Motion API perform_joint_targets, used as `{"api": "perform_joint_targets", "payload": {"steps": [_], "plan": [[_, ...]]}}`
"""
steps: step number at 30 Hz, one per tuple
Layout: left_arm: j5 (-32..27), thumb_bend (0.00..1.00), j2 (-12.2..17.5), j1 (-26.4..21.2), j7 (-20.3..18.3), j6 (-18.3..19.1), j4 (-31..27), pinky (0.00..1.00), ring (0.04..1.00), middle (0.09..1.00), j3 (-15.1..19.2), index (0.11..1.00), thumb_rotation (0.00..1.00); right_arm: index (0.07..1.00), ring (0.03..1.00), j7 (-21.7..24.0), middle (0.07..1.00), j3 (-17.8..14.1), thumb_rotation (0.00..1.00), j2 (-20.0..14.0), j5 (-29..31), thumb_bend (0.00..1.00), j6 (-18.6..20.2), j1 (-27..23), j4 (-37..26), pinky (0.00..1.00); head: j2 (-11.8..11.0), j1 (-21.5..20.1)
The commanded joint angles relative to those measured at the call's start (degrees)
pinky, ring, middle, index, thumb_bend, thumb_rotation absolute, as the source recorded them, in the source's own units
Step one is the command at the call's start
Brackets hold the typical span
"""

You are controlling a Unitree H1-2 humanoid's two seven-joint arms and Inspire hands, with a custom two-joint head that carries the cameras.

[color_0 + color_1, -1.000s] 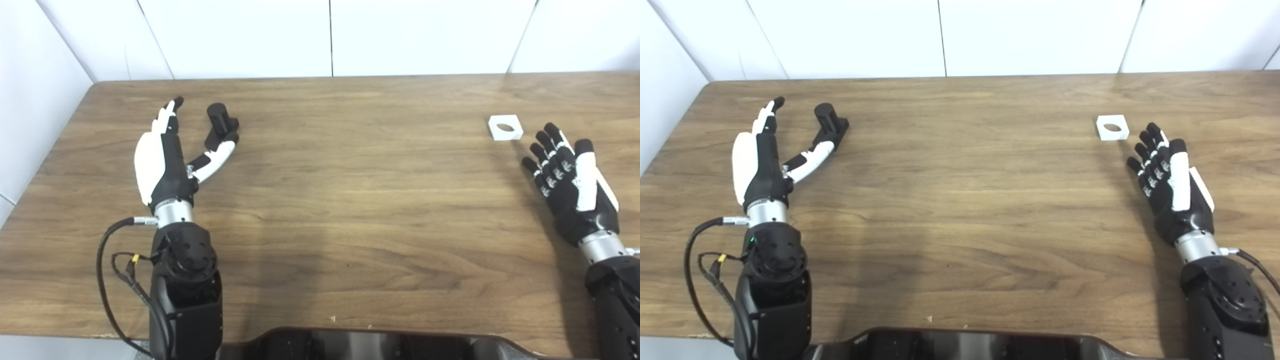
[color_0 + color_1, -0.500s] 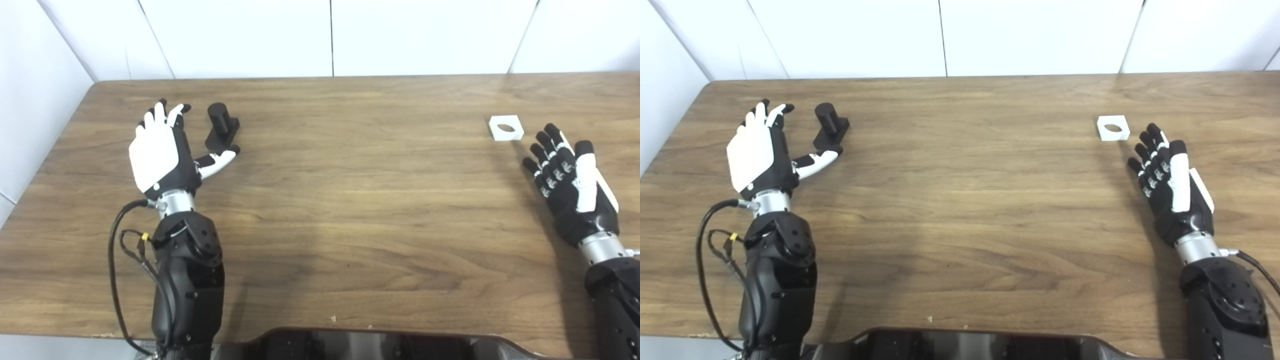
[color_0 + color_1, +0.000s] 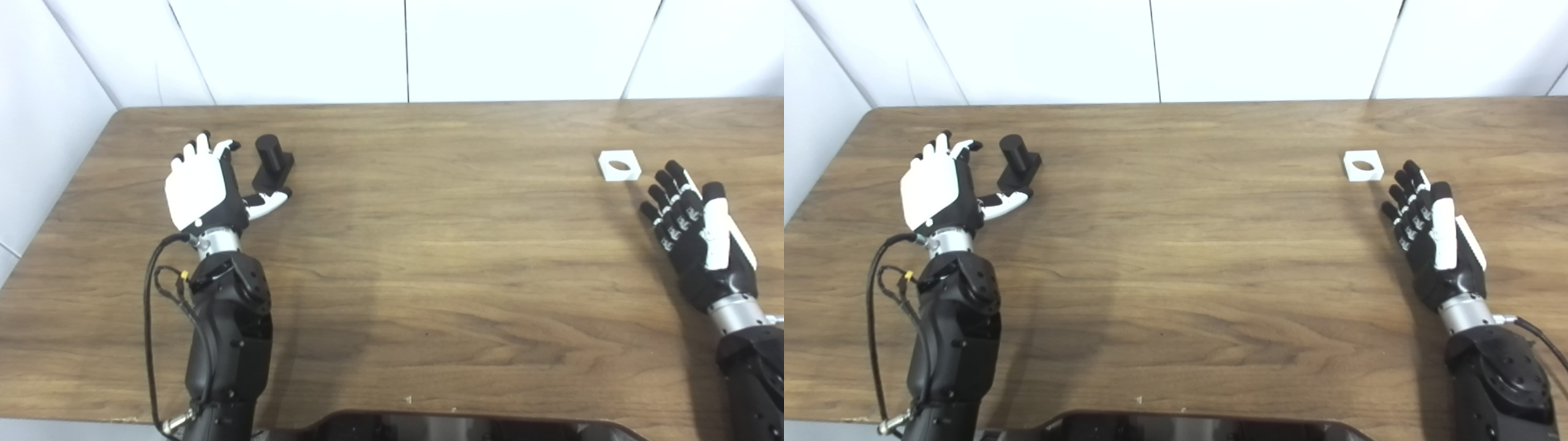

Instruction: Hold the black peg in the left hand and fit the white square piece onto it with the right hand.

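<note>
Black peg [image 3: 271, 164] stands upright beside left hand [image 3: 199, 191].

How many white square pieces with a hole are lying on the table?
1. The white square piece lies far on the table's right side, just beyond the open right hand. None is seen elsewhere.

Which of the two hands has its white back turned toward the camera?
The left hand, beside the black peg. The right hand shows mostly its black side, near the white square piece.
</note>
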Motion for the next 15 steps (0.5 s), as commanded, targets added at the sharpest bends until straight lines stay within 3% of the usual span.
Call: {"api": "perform_joint_targets", "payload": {"steps": [1,15], "plan": [[1.4,0.8,1.5,-3.0,1.2,-0.3,0.0,1.0,1.0,0.998,0.0,0.813,0.39,1.0,1.0,0.6,1.0,0.4,1.0,-0.2,-0.2,0.6,-0.1,0.0,0.2,1.0,-0.1,0.2],[1.0,0.81,2.9,-5.7,1.7,-0.3,5.2,1.0,1.0,0.994,-1.8,0.823,0.46,1.0,1.0,1.1,1.0,0.5,1.0,-0.4,0.1,0.62,-1.3,0.5,1.4,1.0,-1.1,1.1]]}}
